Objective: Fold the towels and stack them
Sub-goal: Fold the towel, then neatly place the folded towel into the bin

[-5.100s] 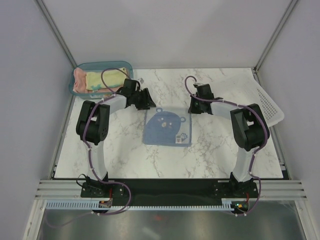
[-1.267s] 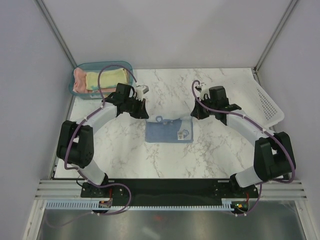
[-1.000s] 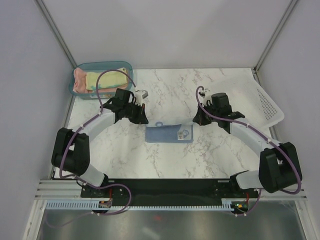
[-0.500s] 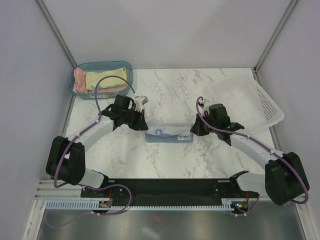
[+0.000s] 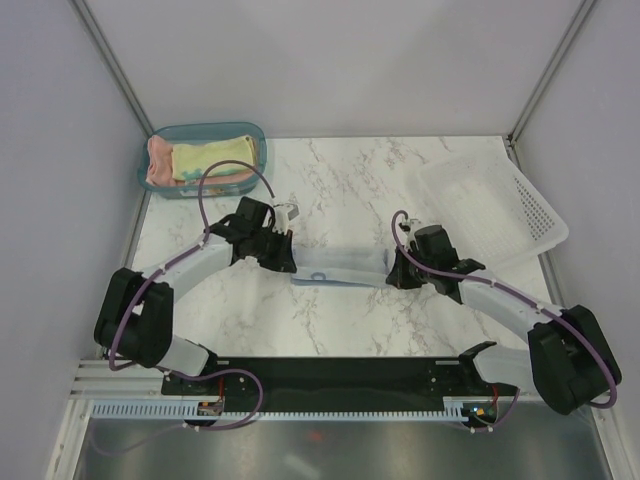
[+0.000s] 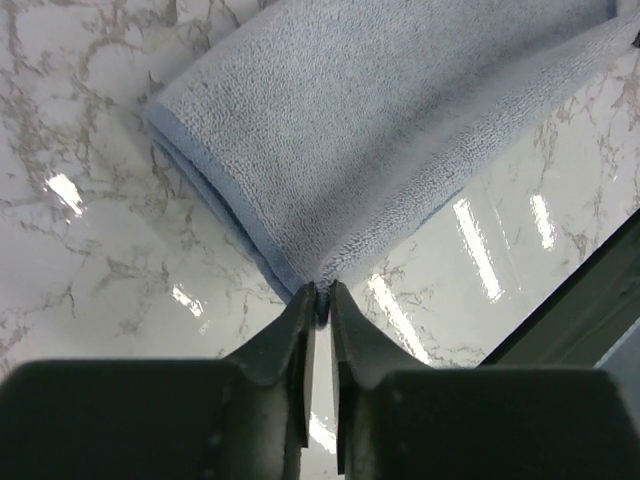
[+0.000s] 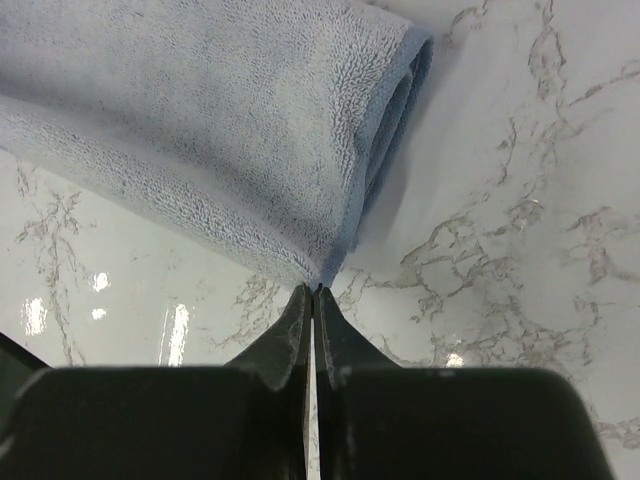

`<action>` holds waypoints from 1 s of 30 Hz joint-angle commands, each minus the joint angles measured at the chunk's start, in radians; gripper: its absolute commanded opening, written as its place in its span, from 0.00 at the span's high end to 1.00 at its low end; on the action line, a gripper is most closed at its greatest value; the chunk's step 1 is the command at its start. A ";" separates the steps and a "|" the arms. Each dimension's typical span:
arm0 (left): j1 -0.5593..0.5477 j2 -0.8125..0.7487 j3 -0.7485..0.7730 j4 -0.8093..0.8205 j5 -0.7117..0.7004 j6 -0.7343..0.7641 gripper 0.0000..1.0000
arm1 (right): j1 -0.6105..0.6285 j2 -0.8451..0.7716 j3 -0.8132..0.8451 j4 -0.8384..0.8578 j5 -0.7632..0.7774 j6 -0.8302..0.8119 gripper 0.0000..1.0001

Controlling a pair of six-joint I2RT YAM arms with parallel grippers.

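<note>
The light blue towel (image 5: 342, 268) lies folded over on itself in the middle of the marble table, stretched between my two grippers. My left gripper (image 5: 287, 268) is shut on its left near corner (image 6: 321, 300); the towel (image 6: 380, 130) fans out beyond the fingers. My right gripper (image 5: 393, 277) is shut on its right near corner (image 7: 316, 287); the doubled towel (image 7: 220, 130) shows a rolled fold at its right edge. The salmon-pink towel (image 5: 157, 160) and the pale yellow towel (image 5: 210, 158) lie in the teal bin (image 5: 255, 135) at the back left.
A white perforated basket (image 5: 495, 205) stands at the right edge of the table. The black rail of the arm bases (image 5: 340, 375) runs along the near edge. The enclosure walls close in on both sides.
Both grippers have pulled the towel's far edge toward the near side, folding the flat blue towel in half over itself. It is now a narrow band, and both grippers are slightly higher.
</note>
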 commanded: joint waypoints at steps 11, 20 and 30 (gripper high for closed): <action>-0.014 -0.030 0.118 -0.202 -0.091 -0.012 0.52 | 0.002 -0.091 0.092 -0.126 0.079 0.101 0.59; -0.014 0.098 0.238 -0.147 -0.139 -0.063 0.51 | 0.002 0.091 0.212 -0.078 0.155 0.185 0.56; -0.014 0.261 0.255 -0.058 -0.126 -0.066 0.51 | 0.002 0.242 0.281 -0.057 0.184 0.162 0.54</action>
